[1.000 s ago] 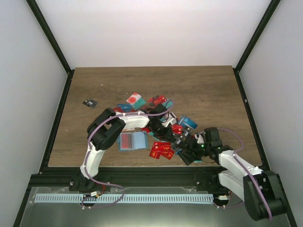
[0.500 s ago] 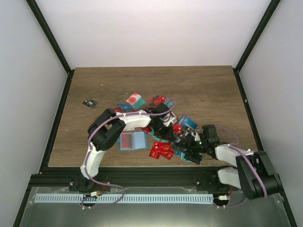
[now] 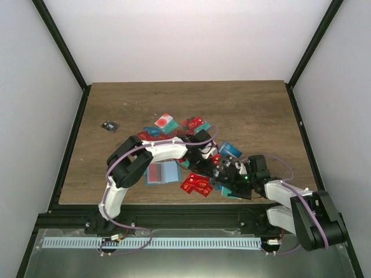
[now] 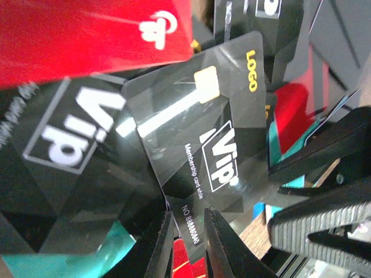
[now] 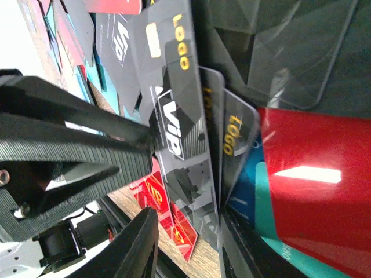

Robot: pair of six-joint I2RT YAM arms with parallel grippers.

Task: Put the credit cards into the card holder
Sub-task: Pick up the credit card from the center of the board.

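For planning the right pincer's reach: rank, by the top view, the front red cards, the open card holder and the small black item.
1. front red cards, just left of the right pincer.
2. open card holder, farther left.
3. small black item, far back left.

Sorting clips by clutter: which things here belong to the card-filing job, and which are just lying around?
Job: the cards; the black Vip card between the left gripper's open fingers; the card holder.
Lying about: the small black object far left on the table.
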